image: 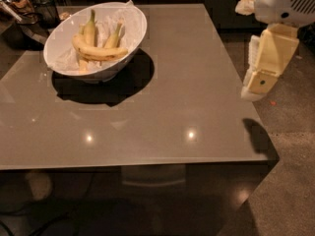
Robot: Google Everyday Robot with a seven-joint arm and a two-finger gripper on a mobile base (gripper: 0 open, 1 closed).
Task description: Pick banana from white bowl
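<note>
Banana (98, 52), curved and yellow, is lying in the glossy white bowl (129, 58), well left of the gripper (257, 84), jaws fully open.

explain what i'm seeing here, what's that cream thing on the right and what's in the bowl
The cream and white shape at the right is a robot's arm, ending in its gripper, the part that grasps. It hangs above the table's near right corner and seems to hold nothing. The one camera looks down on the table. At its far left stands a white bowl lined with paper, holding two short bananas and, in front of them, the long curved banana to pick.
</note>
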